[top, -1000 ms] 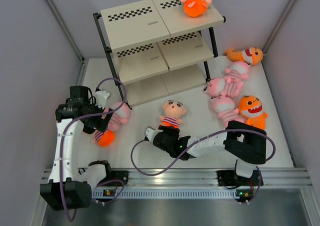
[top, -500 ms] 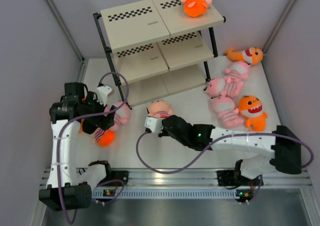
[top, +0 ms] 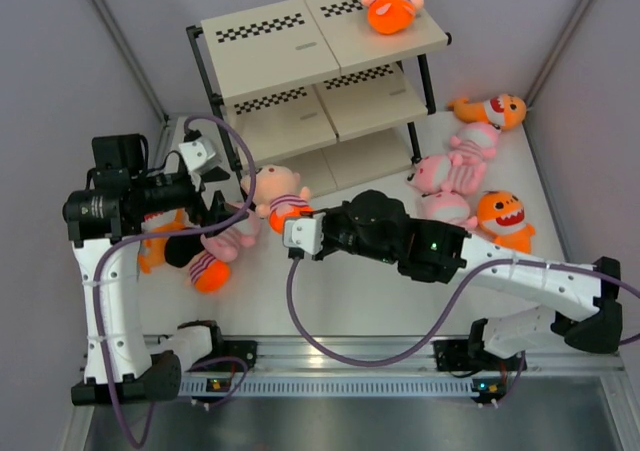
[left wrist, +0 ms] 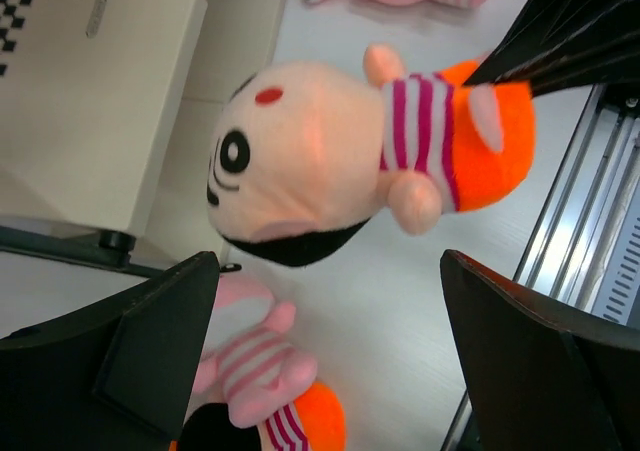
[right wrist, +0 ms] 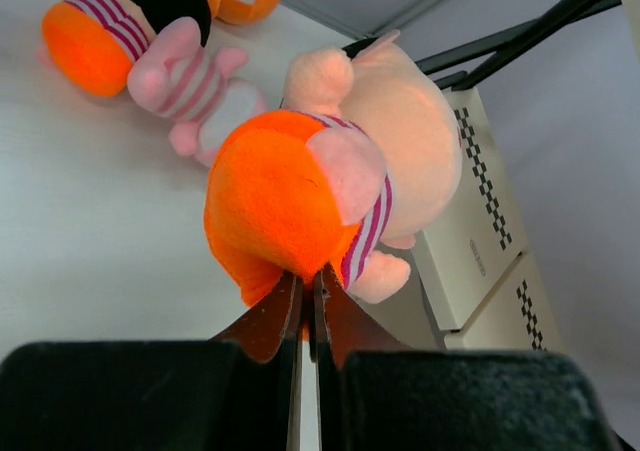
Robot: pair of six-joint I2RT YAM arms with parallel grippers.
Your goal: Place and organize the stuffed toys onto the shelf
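Observation:
My right gripper (top: 290,223) (right wrist: 311,276) is shut on the orange bottom of a peach-headed doll (top: 275,193) (right wrist: 300,201) and holds it in the air in front of the shelf's (top: 300,41) lower left corner. The doll also shows in the left wrist view (left wrist: 320,161). My left gripper (top: 215,211) (left wrist: 325,271) is open and empty, raised above a pink striped animal (top: 232,233) (left wrist: 255,356) and a second doll (top: 210,274) lying on the table. Another doll (top: 390,1) lies on the shelf's top board.
An orange shark (top: 150,246) lies under my left arm. At the right lie an orange shark (top: 490,109), pink animals (top: 475,139) (top: 445,171) (top: 445,209) and another orange shark (top: 505,216). The shelf's black leg (top: 225,141) stands beside my left gripper.
My right arm has lifted the doll off the table and carried it left toward the shelf. My left arm has risen and moved forward toward the shelf.

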